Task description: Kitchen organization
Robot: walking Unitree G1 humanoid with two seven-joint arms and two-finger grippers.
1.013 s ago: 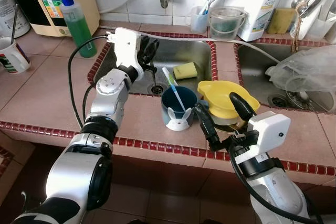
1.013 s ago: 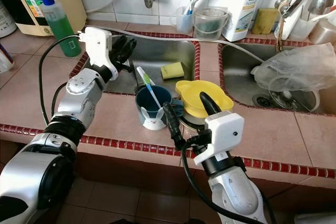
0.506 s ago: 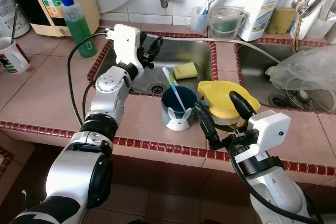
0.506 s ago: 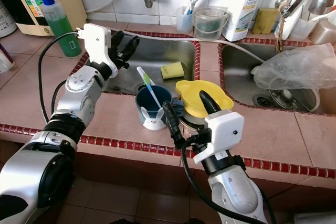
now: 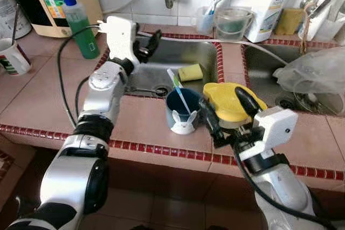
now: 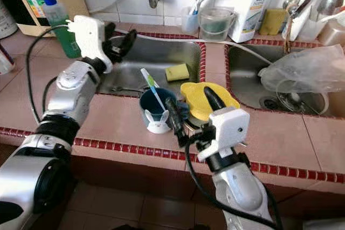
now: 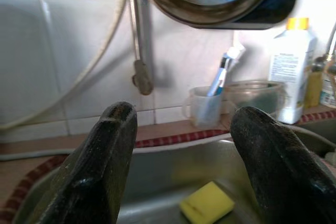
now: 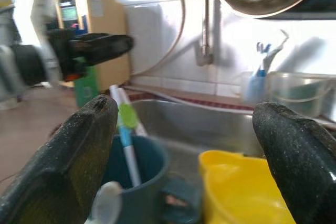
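We see the left gripper (image 5: 146, 46) spread open over the sink (image 5: 183, 57), above the yellow sponge (image 5: 190, 71). Our right gripper (image 5: 223, 112), fingers also wide apart and holding nothing, sits at the tabletop (image 5: 43, 95) edge, straddling the yellow jug (image 5: 223, 100) beside the blue mug (image 5: 182, 112) with its toothbrush (image 5: 177, 87).

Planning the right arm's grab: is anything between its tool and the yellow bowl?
Nothing visible does. The right tool is open, its fingers on either side of the yellow bowl, with the blue bunny mug just beside its left finger.
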